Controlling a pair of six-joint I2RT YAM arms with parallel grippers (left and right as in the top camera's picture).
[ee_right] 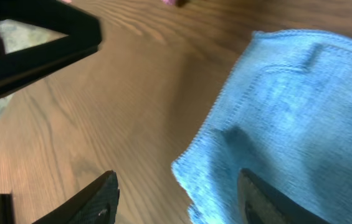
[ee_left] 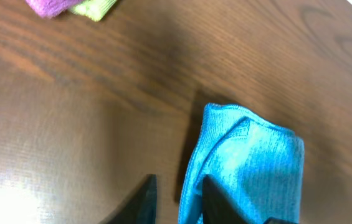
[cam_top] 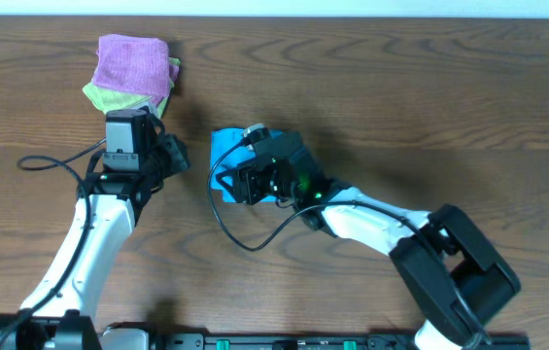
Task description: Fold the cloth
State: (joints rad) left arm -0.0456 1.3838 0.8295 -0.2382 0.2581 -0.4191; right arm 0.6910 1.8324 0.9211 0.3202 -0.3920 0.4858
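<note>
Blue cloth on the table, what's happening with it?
The right end effector is open low over the blue cloth, which looks already folded over. The left end effector is open beside the cloth's edge, gripping nothing. A pink cloth sits stacked on a green cloth at the far left.

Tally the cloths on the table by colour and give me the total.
purple cloth: 1
yellow-green cloth: 1
blue cloth: 1
Total: 3
</note>
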